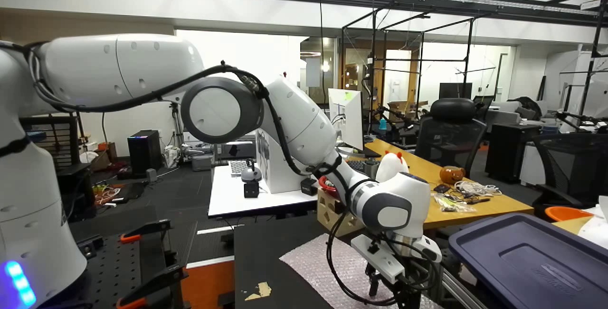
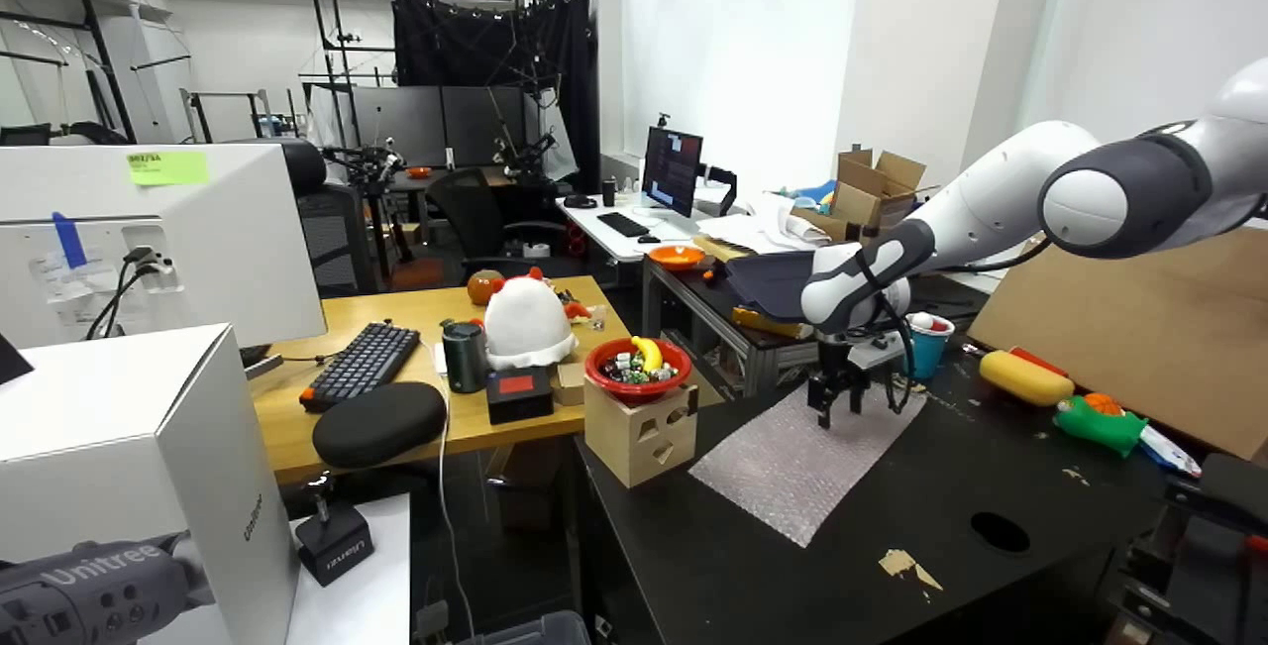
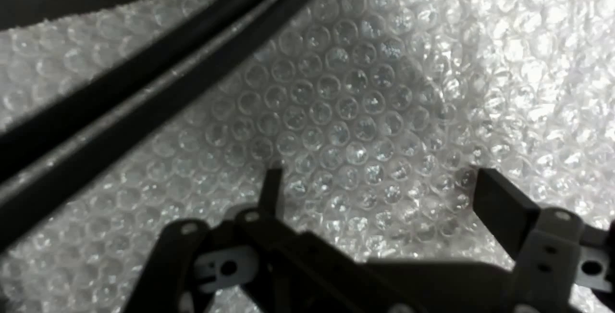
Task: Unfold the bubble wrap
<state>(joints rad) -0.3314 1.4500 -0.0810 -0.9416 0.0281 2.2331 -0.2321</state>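
In an exterior view the bubble wrap (image 2: 783,472) is lying pretty flat right under the claw (image 2: 840,417), long axis slanting from in front of it back underneath. Wrist view has the fingers (image 3: 504,214) spread wide apart. Readable stuff, well away from the claw: "Unitree" on a white box (image 2: 218,467) and a grey gadget (image 2: 94,591), "Ulanzi" on a black block (image 2: 335,543). Lettering on the dark lid (image 1: 527,252) near the claw is too blurry
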